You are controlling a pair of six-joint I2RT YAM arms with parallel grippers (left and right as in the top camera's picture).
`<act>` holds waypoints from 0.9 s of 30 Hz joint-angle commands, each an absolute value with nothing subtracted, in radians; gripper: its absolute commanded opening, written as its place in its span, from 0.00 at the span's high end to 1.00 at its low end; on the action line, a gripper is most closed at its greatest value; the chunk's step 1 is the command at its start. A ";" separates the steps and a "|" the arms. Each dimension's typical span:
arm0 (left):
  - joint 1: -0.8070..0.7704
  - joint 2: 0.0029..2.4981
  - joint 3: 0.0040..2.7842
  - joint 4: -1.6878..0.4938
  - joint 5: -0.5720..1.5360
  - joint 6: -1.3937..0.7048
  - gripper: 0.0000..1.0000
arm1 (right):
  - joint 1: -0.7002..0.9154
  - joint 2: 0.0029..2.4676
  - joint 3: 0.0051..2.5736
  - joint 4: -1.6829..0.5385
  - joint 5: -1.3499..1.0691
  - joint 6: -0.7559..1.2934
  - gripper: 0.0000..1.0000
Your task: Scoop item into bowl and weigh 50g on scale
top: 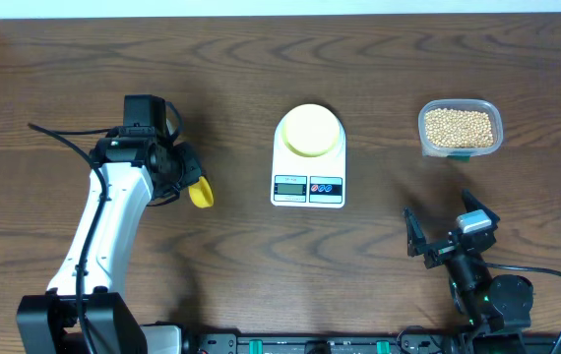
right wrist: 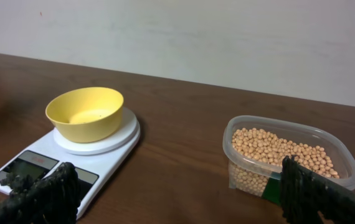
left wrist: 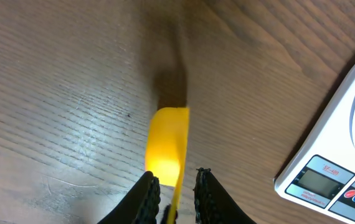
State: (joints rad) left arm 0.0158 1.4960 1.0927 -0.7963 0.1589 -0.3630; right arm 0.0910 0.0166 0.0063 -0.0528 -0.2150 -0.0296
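Setting: a dark brown wood-grain tabletop [top: 379,59], with a plain pale wall [right wrist: 227,37] behind its far edge in the right wrist view.
Scale: the white digital scale [top: 308,187] sits at the middle of the tabletop, with its grey display and three round buttons on the near side. The display is too small to read.
Bowl: the pale yellow bowl [top: 310,130] stands upright on the scale's round platform at the far end. In the right wrist view its inside shows bare yellow.
Beans: the tan round beans [top: 458,126] lie heaped in a clear plastic container [top: 498,123] at the far right, well apart from the scale. A green label shows on the container's near wall.
Left tool: the left tool [top: 184,177] is left of the scale and narrowed onto the handle of a yellow scoop [top: 201,193]. In the left wrist view the black fingers [left wrist: 145,196] press the handle from both sides, and the scoop's broad end points away from them over the tabletop, casting a shadow on the wood. The edge of the scale shows at the right of that view.
Right tool: the right tool [top: 445,218] is at the near right and spread wide, gripping nothing. Its two fingers frame the scale on one side and the container on the other.
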 commanded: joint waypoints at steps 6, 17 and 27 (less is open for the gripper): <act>0.017 1.494 1.109 -0.796 0.171 -0.364 0.77 | 0.093 0.013 0.006 -0.057 -0.212 -0.015 0.01; 0.017 1.494 1.109 -0.779 0.171 -0.364 0.77 | 0.093 0.013 0.006 -0.057 -0.212 -0.015 0.01; 0.017 1.494 1.109 -0.780 0.171 -0.365 0.90 | 0.093 0.013 0.006 -0.057 -0.212 -0.015 0.01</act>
